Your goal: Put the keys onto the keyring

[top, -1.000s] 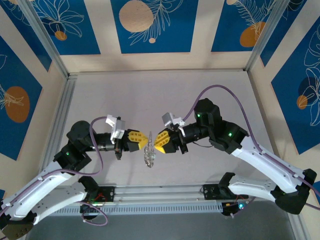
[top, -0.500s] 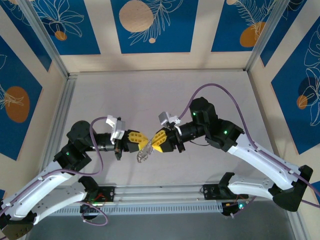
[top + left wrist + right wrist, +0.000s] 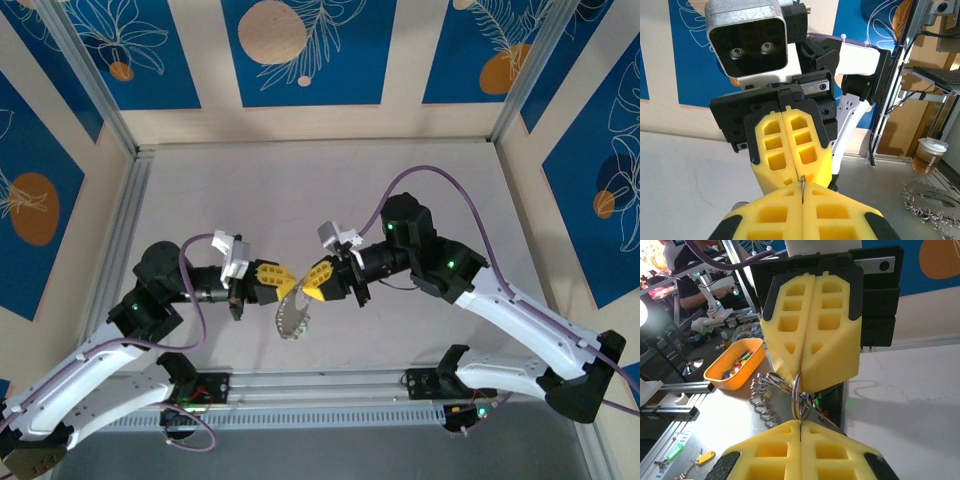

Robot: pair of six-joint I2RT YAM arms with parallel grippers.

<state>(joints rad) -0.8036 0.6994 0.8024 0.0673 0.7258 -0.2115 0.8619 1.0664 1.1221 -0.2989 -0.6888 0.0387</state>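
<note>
My right gripper has moved in against my left gripper, both clamped on the keyring, which now hangs tilted and looks steady enough for threading.

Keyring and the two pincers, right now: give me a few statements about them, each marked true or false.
1. The left pincer is shut on the keyring. True.
2. The right pincer is wide open and clear of the keyring. False: it is shut, with the ring's wire running into the seam between its fingers.
3. The two pincers meet almost tip to tip over the table. True.
4. The keyring lies flat on the table, apart from both pincers. False: it is held up between the two pincer tips.
</note>
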